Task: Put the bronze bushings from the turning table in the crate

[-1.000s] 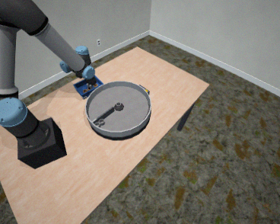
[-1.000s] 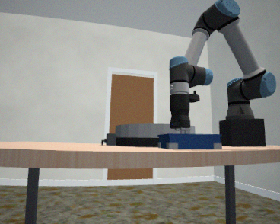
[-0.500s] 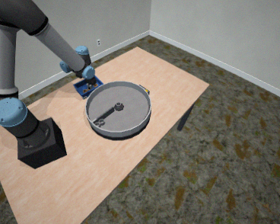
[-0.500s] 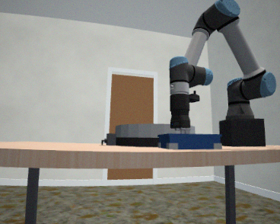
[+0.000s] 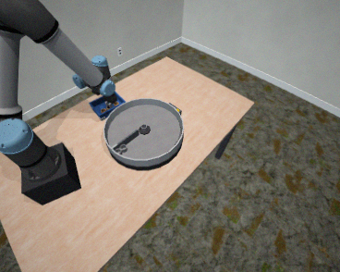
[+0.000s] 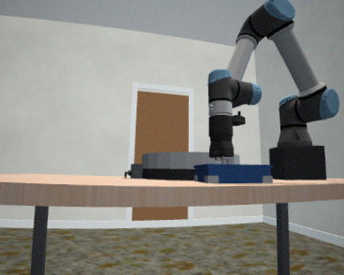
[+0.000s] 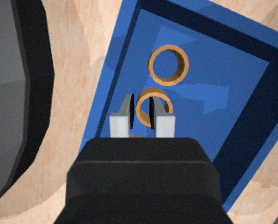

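Look, the claw (image 5: 110, 104) (image 6: 223, 161) (image 7: 141, 104) is a little bit apart and not squeezing anything. It is low over the blue crate (image 5: 99, 114) (image 6: 238, 174) (image 7: 105, 82). One bronze bushing (image 7: 170, 109) is at its fingertips, another bronze bushing (image 7: 168, 83) lies near, and a bit of a third bronze bushing (image 7: 135, 136) peeks out, all inside the crate. Grey steel bushings (image 5: 122, 149) sit on the round turning table (image 5: 160, 141) (image 6: 176, 161) (image 7: 37, 90).

Bronze bushings (image 5: 116, 104) (image 7: 151, 65): orange-brown open rings in the crate; one apart from the fingers, another partly behind the claw (image 7: 142, 122), a third barely showing
Steel bushings (image 5: 121, 149): grey, clustered inside the turning table's rim, count unclear
Crate (image 5: 94, 109) (image 6: 238, 173) (image 7: 107, 75): blue, open, upright on the counter (image 5: 211, 102) (image 6: 82, 194) (image 7: 75, 65)
Turning table (image 5: 162, 120) (image 6: 168, 161) (image 7: 12, 90): round, grey, rimmed, beside the crate
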Controlling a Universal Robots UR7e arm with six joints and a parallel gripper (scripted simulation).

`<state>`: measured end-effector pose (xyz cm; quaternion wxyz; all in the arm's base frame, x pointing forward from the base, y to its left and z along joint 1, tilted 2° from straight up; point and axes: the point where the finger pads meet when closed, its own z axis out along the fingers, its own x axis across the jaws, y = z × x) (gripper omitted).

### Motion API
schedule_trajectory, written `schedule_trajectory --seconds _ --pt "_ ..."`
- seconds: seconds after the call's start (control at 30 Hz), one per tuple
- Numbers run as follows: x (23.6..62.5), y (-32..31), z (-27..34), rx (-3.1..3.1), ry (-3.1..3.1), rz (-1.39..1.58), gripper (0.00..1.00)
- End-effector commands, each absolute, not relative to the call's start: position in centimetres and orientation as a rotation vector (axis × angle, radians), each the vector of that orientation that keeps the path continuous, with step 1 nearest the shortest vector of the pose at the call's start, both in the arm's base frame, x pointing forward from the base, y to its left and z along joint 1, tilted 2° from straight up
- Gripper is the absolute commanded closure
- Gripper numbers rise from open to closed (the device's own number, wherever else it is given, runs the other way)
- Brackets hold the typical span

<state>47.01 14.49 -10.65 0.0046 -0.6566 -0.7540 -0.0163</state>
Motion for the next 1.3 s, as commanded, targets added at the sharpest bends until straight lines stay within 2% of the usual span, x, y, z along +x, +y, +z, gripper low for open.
schedule_trajectory --seconds 0.0,1.27 --pt "47.1 14.5 -10.6 -2.058 -2.363 -0.053 0.58" --pt "47.0 14.4 -9.4 -2.058 -2.363 -0.053 0.58"
